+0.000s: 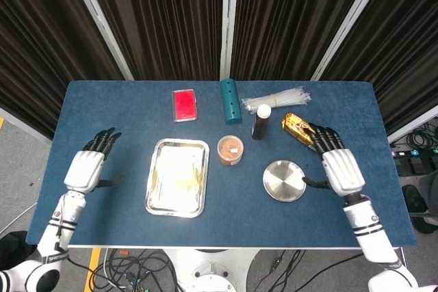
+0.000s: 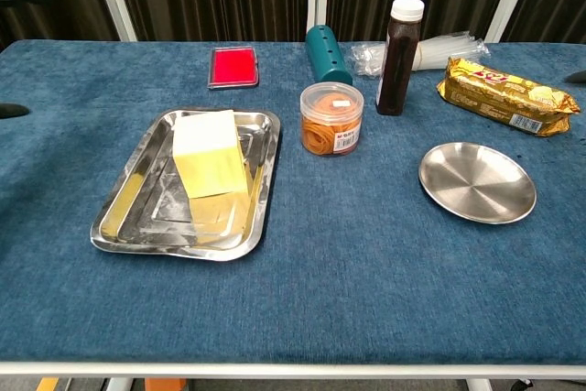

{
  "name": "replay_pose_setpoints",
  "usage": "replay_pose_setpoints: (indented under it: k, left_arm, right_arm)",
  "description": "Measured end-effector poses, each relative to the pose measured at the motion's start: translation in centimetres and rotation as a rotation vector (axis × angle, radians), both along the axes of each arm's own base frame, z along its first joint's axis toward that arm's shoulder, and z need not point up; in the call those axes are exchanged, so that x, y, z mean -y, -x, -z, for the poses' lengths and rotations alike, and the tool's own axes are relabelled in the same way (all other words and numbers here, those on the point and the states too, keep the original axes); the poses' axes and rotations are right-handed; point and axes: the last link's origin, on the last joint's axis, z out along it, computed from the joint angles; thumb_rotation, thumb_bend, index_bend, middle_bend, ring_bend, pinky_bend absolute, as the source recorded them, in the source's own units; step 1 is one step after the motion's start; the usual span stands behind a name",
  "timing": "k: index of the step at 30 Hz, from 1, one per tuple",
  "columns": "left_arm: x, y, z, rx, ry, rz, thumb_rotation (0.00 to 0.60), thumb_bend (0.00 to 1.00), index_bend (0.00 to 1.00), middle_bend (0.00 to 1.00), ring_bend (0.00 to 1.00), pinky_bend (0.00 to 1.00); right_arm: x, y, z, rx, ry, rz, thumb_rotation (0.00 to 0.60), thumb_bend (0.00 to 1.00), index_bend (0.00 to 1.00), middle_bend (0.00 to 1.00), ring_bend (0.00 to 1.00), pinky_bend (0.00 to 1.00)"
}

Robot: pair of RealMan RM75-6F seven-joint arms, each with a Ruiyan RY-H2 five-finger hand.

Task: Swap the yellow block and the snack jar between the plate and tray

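tray (image 2: 128, 197): holds block (image 2: 210, 165). plate (image 2: 476, 181): bare. jar (image 2: 331, 118): on worktop (image 2: 366, 272) between them, orange snacks inside. left hand (image 1: 86, 168), right hand (image 1: 340, 169): fingers apart, holding nothing.

No text is reading clearly: the snack jar (image 2: 331, 119) label and biscuit pack (image 2: 507, 94) are showing print, but too small/blurred to make out.
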Motion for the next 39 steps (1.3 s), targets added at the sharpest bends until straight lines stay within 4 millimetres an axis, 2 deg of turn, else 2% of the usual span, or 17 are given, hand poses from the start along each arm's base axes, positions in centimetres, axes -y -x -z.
replay_pose_setpoints:
  k: [5, 8, 14, 20, 26, 31, 35, 37, 39]
  left_arm:
    - [1.8, 2.7, -1.1, 0.002, -0.052, -0.05, 0.6, 0.13, 0.07, 0.02, 0.0, 0.19]
    - [2.8, 4.0, -1.8, 0.011, -0.077, -0.074, 0.6, 0.13, 0.07, 0.02, 0.0, 0.19]
    - [3.8, 5.5, -2.8, 0.032, -0.089, -0.105, 0.6, 0.13, 0.07, 0.02, 0.0, 0.19]
    - [4.0, 6.4, -3.3, 0.037, -0.1, -0.115, 0.6, 0.13, 0.07, 0.02, 0.0, 0.19]
    - [4.1, 6.8, -3.2, 0.049, -0.103, -0.117, 0.6, 0.13, 0.07, 0.02, 0.0, 0.19]
    - [4.2, 7.2, -3.4, 0.057, -0.11, -0.124, 0.6, 0.13, 0.07, 0.02, 0.0, 0.19]
    - [4.4, 7.5, -3.5, 0.061, -0.113, -0.132, 0.6, 0.13, 0.07, 0.02, 0.0, 0.18]
    - [4.5, 7.6, -3.6, 0.061, -0.112, -0.134, 0.6, 0.13, 0.07, 0.02, 0.0, 0.19]
    - [4.6, 7.7, -3.6, 0.063, -0.113, -0.136, 0.6, 0.13, 0.07, 0.02, 0.0, 0.19]
  right_arm:
    - [2.4, -3.7, 3.5, -0.078, -0.102, -0.072, 0.6, 0.0, 0.0, 0.0, 0.0, 0.0]
    - [4.0, -5.1, 5.4, -0.119, -0.149, -0.075, 0.6, 0.0, 0.0, 0.01, 0.0, 0.0]
    - [7.2, -6.8, 9.3, -0.214, -0.217, -0.038, 0.6, 0.0, 0.0, 0.01, 0.0, 0.0]
    - [9.3, -7.9, 13.0, -0.292, -0.269, 0.007, 0.6, 0.01, 0.0, 0.01, 0.0, 0.0]
    - [10.2, -9.5, 15.9, -0.314, -0.308, 0.006, 0.6, 0.01, 0.0, 0.01, 0.0, 0.0]
    - [10.4, -10.3, 17.0, -0.325, -0.317, -0.01, 0.6, 0.03, 0.0, 0.03, 0.0, 0.01]
    - [10.6, -10.6, 18.0, -0.334, -0.323, -0.009, 0.6, 0.08, 0.0, 0.09, 0.01, 0.1]
    - [10.6, -10.7, 18.4, -0.336, -0.322, -0.01, 0.6, 0.1, 0.01, 0.13, 0.05, 0.17]
    - [10.6, -10.9, 18.6, -0.336, -0.313, -0.016, 0.6, 0.13, 0.08, 0.19, 0.12, 0.24]
